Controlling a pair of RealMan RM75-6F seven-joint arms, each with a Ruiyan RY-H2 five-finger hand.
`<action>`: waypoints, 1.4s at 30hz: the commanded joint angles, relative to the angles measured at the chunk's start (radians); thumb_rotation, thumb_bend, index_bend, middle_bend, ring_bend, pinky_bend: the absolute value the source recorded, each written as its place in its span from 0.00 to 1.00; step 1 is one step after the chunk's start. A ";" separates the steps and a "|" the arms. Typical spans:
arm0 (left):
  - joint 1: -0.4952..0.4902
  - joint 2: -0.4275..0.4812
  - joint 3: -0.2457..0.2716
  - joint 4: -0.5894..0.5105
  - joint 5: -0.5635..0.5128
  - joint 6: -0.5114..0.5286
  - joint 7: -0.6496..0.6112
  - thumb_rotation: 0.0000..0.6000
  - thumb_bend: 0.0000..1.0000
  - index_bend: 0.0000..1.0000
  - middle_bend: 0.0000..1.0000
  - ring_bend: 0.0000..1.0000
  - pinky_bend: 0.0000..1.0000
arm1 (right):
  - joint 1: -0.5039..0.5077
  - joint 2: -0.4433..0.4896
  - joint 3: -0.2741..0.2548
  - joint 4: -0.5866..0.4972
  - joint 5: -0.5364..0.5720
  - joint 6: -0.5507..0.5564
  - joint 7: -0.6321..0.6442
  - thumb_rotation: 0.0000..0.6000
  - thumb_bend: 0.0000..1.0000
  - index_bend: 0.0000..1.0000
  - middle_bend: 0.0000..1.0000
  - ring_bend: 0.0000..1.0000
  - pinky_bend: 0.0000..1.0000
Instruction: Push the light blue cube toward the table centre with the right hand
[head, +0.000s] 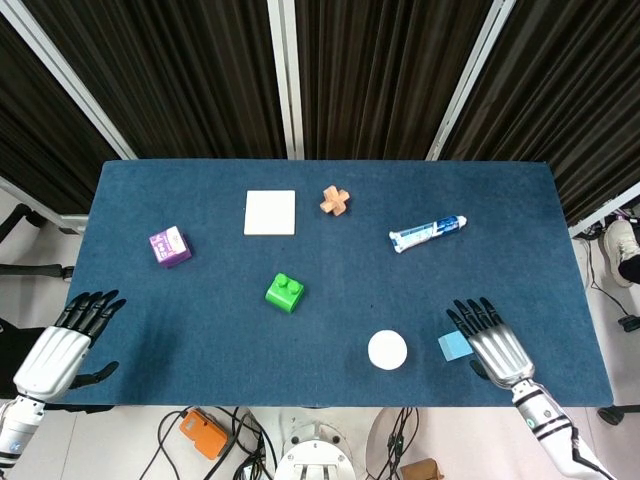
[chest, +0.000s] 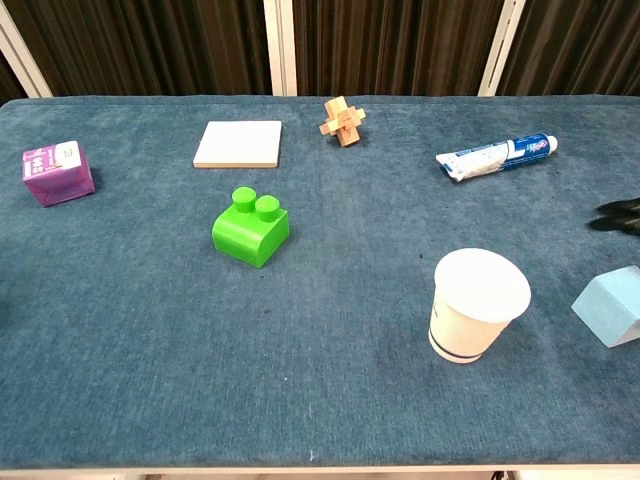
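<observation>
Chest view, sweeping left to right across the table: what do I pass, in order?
Purple box → white square tile → green brick → wooden puzzle → paper cup → toothpaste tube → light blue cube.

The robot's right hand (head: 492, 340), at about five o'clock in the head view, has a silver metallic back shaped like a rounded plate and slim black segmented fingers (head: 470, 316). Behind it runs a pale grey wrist with ribbed rings toward the lower edge. The left hand (head: 62, 348), at about eight o'clock, looks the same: silver back plate with lengthwise ridges, black fingers (head: 92, 307), a black thumb, and a light grey cuff. In the chest view only black fingertips (chest: 622, 215) show at three o'clock.
</observation>
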 joint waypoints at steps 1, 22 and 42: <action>0.001 0.000 -0.001 0.000 -0.002 0.000 -0.001 1.00 0.16 0.00 0.00 0.00 0.01 | 0.038 -0.038 0.018 0.004 0.040 -0.046 -0.033 1.00 0.42 0.31 0.21 0.08 0.12; 0.009 0.003 -0.010 0.003 -0.010 0.012 -0.013 1.00 0.16 0.00 0.00 0.00 0.01 | 0.319 -0.290 0.243 0.029 0.285 -0.174 -0.170 1.00 0.42 0.76 0.58 0.54 0.53; 0.015 0.004 -0.011 0.006 -0.006 0.020 -0.021 1.00 0.16 0.00 0.00 0.00 0.01 | 0.371 -0.250 0.163 -0.059 0.458 -0.122 -0.265 1.00 0.42 0.00 0.20 0.17 0.40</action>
